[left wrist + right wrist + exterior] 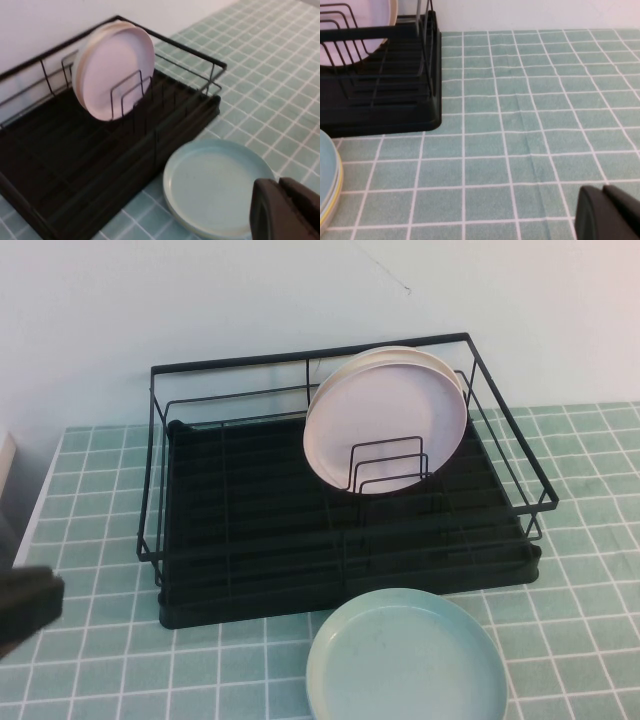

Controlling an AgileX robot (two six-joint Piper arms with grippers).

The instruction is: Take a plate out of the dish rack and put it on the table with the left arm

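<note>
The mint-green plate [405, 660] lies flat on the tiled table [590, 490], just in front of the black dish rack [250, 540]. It also shows in the left wrist view [215, 185] and at the edge of the right wrist view [326, 185], where a yellowish rim shows under it. My left gripper [25, 605] is at the table's left edge, apart from the plate; in its wrist view [278, 184] it is shut and empty, hovering high above the table. My right gripper [603, 190] is shut and empty above bare tiles.
Pale pink plates [385, 415] stand upright in the wire dividers at the rack's right back, also seen in the left wrist view [112, 70]. The rack's right end [385, 105] faces open tiles. A white wall is behind.
</note>
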